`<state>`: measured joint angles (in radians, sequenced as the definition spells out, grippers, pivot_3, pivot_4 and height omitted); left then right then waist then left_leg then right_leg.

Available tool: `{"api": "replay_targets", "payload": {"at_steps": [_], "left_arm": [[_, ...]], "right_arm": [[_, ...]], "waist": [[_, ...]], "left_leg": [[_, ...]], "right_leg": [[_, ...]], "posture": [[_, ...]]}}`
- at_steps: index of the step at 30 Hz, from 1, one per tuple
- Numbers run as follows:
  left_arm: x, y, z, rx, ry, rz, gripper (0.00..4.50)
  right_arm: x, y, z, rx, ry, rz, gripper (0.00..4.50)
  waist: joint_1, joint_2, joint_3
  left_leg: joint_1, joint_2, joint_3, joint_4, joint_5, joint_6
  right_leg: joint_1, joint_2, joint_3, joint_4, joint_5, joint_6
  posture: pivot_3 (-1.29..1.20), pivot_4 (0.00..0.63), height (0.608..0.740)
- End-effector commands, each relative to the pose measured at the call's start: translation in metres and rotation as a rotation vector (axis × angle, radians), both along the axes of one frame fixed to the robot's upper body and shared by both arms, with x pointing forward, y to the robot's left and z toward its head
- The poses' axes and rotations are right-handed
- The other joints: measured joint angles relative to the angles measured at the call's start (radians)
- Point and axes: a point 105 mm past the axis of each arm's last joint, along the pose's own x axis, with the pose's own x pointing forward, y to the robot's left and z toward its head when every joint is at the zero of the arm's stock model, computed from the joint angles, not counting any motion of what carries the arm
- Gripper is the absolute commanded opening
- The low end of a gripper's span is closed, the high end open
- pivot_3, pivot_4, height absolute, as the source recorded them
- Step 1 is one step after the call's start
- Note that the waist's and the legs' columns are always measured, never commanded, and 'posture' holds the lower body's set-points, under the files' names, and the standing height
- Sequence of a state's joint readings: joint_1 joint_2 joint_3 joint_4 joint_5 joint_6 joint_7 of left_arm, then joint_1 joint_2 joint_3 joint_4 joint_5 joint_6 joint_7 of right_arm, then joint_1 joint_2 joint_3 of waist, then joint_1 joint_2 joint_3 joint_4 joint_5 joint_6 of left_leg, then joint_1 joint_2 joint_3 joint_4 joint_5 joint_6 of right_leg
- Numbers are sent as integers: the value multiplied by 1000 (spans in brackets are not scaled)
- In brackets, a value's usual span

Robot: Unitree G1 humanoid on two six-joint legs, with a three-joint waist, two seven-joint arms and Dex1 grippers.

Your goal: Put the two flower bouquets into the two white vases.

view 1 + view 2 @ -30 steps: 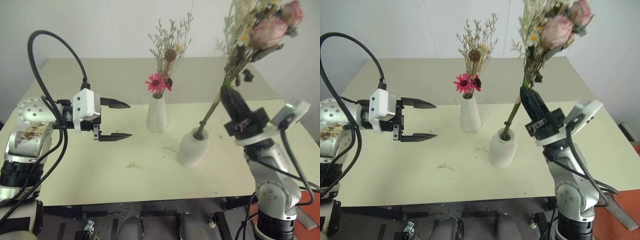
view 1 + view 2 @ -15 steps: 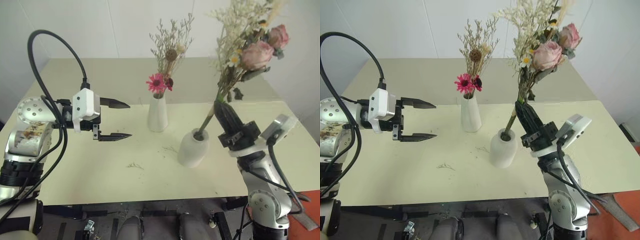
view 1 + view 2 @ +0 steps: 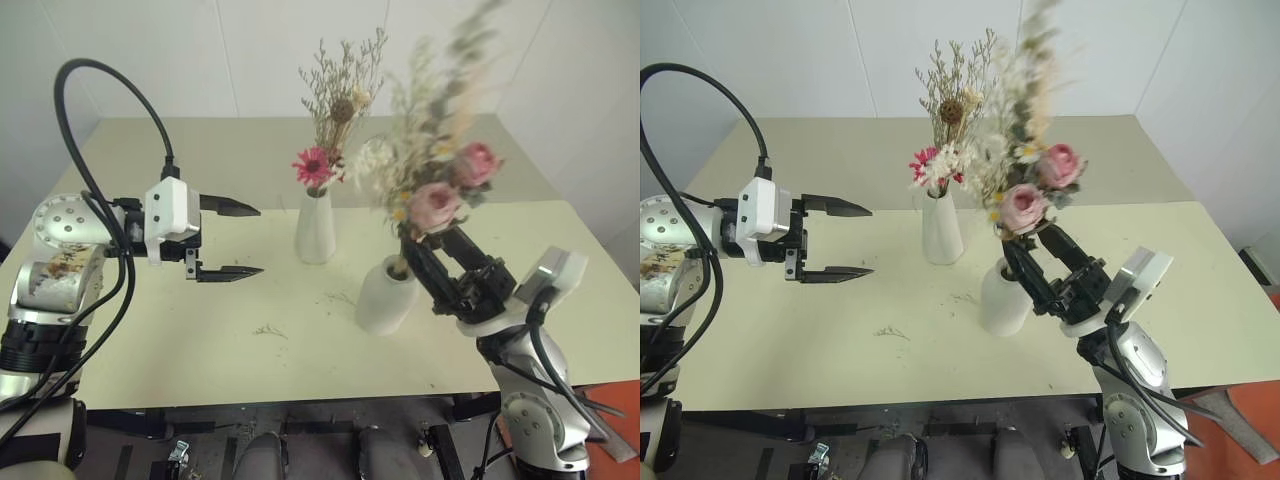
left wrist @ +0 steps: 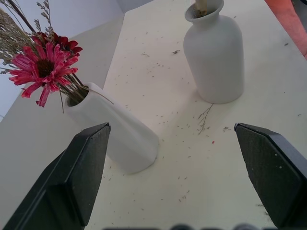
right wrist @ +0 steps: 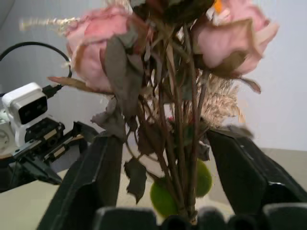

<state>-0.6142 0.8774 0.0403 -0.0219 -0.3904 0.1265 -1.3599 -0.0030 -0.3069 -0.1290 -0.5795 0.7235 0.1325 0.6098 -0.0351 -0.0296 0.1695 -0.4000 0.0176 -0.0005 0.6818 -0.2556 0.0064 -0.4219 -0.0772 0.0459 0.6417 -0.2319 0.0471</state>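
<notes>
**Both bouquets in vases; right pincer let go around the rose stems**

Item 1, rose bouquet point(image 3: 435, 200): pale pink roses with pale sprigs, stems down in the neck of the round vase point(image 3: 384, 297), heads blurred and leaning toward the tall vase. I judge it is dropping or settling into place.

Item 2, dried-sprig bouquet point(image 3: 330, 130): magenta daisy and brown seed head, standing in the tall vase point(image 3: 314, 230), just beyond and to the left of the round one.

Item 3, right pincer point(image 3: 440, 262): fingers spread, one either side of the rose stems just above the round vase's mouth; I see no grip on them.

Item 4, left pincer point(image 3: 230, 240): released, empty, hanging over the tabletop point(image 3: 180, 340) well apart from both vases.

Step in hand: release of the second bouquet. Next move, as I judge it: I draw the right pincer back clear of stems and leaves, so nothing snags and tips the vase.
</notes>
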Motion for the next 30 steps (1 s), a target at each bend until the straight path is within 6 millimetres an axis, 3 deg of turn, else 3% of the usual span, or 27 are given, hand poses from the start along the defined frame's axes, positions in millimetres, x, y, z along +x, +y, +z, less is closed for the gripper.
{"api": "replay_targets", "payload": {"at_steps": [1,9,13,22,30], "left_arm": [[-1,2,8,-4,-46,2,4500],[2,1,7,-7,-53,5,4500],[1,6,6,-15,-53,23,4500],[-10,30,2,4,-24,107,4500],[-18,57,0,15,-16,225,4500]], "right_arm": [[-10,-4,2,-29,-24,-8,4461],[-10,-40,-9,-144,18,-135,4461],[-21,-75,-5,-259,31,-152,4461],[-31,-154,20,-465,99,-224,4461],[-34,-201,47,-622,147,-327,4461]], "waist": [[2,0,0],[15,0,0],[21,0,0],[18,0,0],[20,0,0]], "left_leg": [[0,0,0,0,0,0],[1,0,1,0,0,0],[1,0,1,0,0,0],[3,0,1,0,0,0],[5,1,2,0,0,0]], "right_leg": [[0,0,0,0,0,0],[0,0,1,0,0,0],[1,0,1,0,0,0],[3,0,2,0,-1,-1],[4,0,2,0,-1,-1]], "posture": [[0,150,740],[0,150,740],[0,150,740],[0,150,740],[0,150,740]]}}
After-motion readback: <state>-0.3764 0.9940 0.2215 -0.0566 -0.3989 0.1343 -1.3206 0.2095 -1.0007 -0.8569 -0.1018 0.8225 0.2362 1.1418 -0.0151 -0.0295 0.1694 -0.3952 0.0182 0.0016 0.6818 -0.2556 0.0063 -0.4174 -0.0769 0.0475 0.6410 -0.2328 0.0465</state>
